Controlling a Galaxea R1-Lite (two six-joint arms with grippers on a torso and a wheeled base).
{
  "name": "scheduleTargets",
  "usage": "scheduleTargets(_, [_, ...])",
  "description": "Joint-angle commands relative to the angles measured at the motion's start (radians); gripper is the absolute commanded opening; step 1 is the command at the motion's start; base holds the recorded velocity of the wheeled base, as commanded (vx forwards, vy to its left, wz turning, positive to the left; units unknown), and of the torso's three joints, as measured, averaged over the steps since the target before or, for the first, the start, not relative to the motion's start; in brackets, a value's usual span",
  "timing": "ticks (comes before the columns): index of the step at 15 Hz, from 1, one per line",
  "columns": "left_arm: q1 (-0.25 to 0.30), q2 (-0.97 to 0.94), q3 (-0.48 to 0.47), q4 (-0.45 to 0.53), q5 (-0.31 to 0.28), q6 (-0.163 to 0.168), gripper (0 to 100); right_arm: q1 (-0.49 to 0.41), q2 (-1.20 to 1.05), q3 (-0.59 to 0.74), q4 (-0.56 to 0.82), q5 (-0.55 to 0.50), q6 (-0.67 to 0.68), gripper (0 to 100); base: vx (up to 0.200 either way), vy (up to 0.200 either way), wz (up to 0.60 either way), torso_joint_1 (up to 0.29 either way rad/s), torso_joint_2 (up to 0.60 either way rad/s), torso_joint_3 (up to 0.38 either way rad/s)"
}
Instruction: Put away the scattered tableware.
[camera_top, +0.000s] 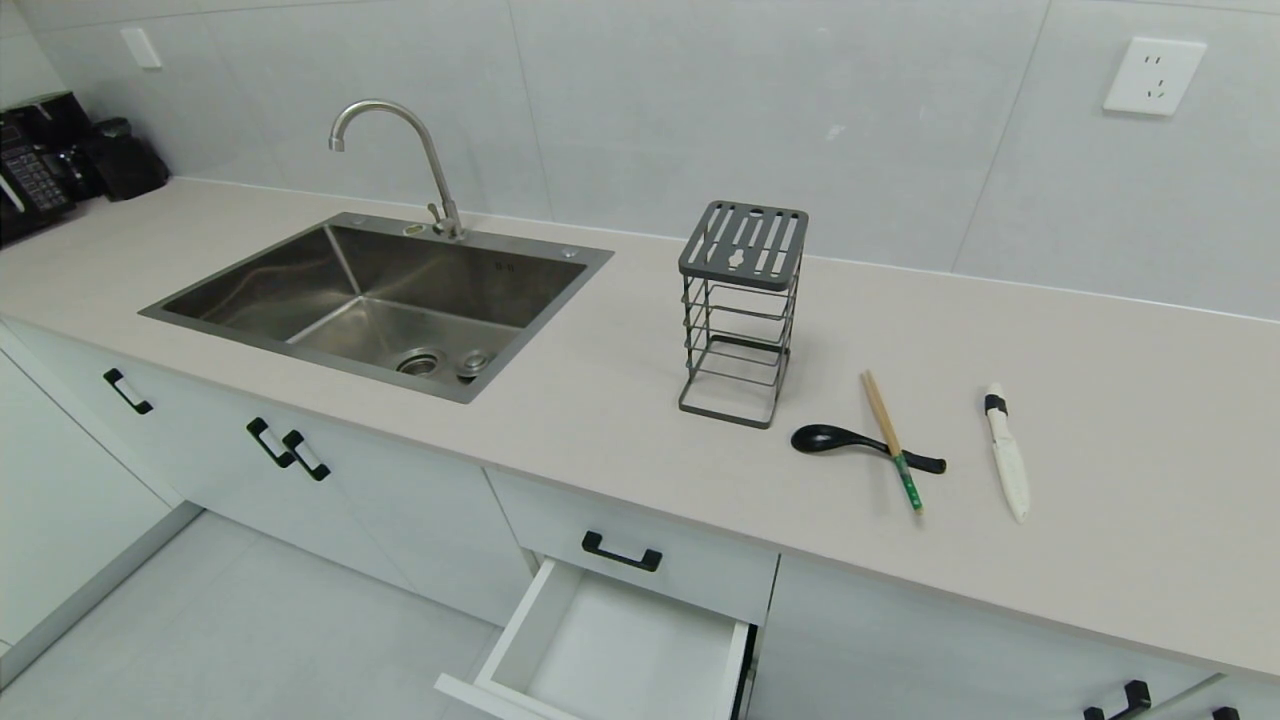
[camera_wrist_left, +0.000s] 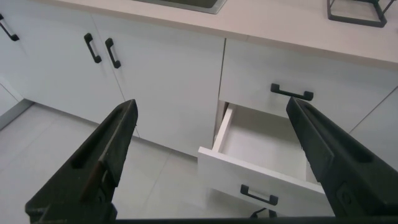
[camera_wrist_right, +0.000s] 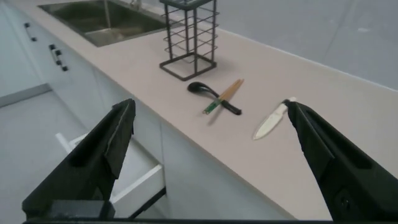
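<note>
Left pincer: we are seeing the left pincer (camera_wrist_left: 210, 112) hanging in front of the cabinet fronts, its two dark fingers (camera_wrist_left: 93, 168) standing wide apart and gripping nothing.
Right pincer: we are seeing the right pincer (camera_wrist_right: 210, 107) hanging off the front edge of the countertop (camera_top: 600, 400), its fingers (camera_wrist_right: 336, 162) likewise spread wide with nothing between them.
Black spoon: we are finding the black spoon (camera_top: 850, 442) lying flat on the countertop just right of the wire rack (camera_top: 742, 310), bowl toward the rack and handle pointing away from it.
Chopsticks: we are watching the chopsticks (camera_top: 893, 440) lying as a pair across the spoon's handle, touching it, with the green ends toward the counter's front edge.
White knife: we are noting the white knife (camera_top: 1005, 455) lying on its own to the right of the chopsticks, apart from them, a black band near its far end.
Wire rack: it is standing upright on the countertop between the sink (camera_top: 300, 280) and the tableware, its slotted plate on top.
Open drawer: we are seeing the open drawer (camera_top: 620, 650) pulled out below the closed drawer (camera_top: 620, 552), under the stretch of counter in front of the rack.
Sink: it is sitting well left of the rack, the faucet (camera_top: 400, 150) arching over its back edge.
Wall: a wall socket (camera_top: 1153, 75) is showing above the knife's end of the counter.
</note>
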Motion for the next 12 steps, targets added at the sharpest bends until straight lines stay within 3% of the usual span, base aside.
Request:
scheduleTargets(1, [0.0, 0.001, 0.0, 0.0, 0.0, -0.001, 100, 0.018, 0.264, -0.056, -0.004, 0.03, -0.018, 100, 0.0, 0.0, 0.0, 0.0, 0.0, 0.0])
scheduleTargets(12, [0.0, 0.001, 0.0, 0.0, 0.0, 0.001, 100, 0.156, 0.782, -0.228, -0.053, -0.026, -0.093, 100, 0.0, 0.0, 0.0, 0.0, 0.0, 0.0])
